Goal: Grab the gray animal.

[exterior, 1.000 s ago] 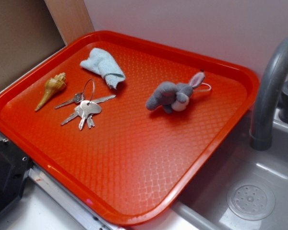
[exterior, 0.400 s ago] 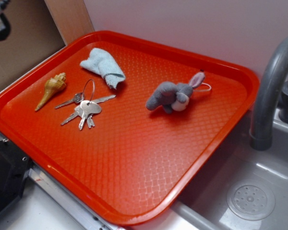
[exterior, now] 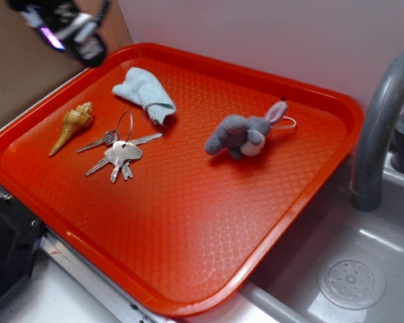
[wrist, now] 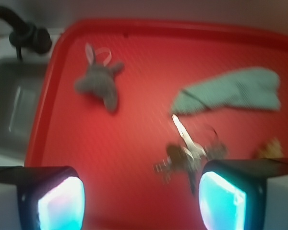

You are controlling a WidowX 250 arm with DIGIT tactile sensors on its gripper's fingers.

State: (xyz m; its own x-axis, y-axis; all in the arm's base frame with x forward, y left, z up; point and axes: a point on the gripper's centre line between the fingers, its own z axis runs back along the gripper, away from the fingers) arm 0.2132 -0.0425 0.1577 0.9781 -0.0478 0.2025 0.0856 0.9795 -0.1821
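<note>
My tool [exterior: 67, 30] hung high over the far left corner of the red tray [exterior: 188, 269], up in the air and well away from everything on it. It looked blurry in the outside view. In my wrist view, my two fingers [wrist: 60, 203] stood wide apart at the bottom of the picture, with nothing between them. The pads glowed pale blue.

The bunny [exterior: 244, 134] lay on its side on the tray, near the far right edge. It was gray with a white tummy patch. One pink ear poked up toward the back rim, and a thin white loop of string lay just beside that ear. In my wrist view the bunny [wrist: 98, 84] sat toward the top left, far from my fingers.

A pale blue cloth [exterior: 145, 93] lay crumpled near the back of the tray, well apart from the bunny. Some keys [exterior: 118, 153] on a ring lay in front of the cloth, spread out flat. A tan shell [exterior: 73, 124] lay just left of the keys, near the left rim, with its pointy end toward the front.

To the right of the tray there was a gray sink [exterior: 353, 279] with a round drain in the bottom. A curved gray tap [exterior: 377, 128] stood up next to the tray's right corner. The wall behind the tray was plain and pale.
</note>
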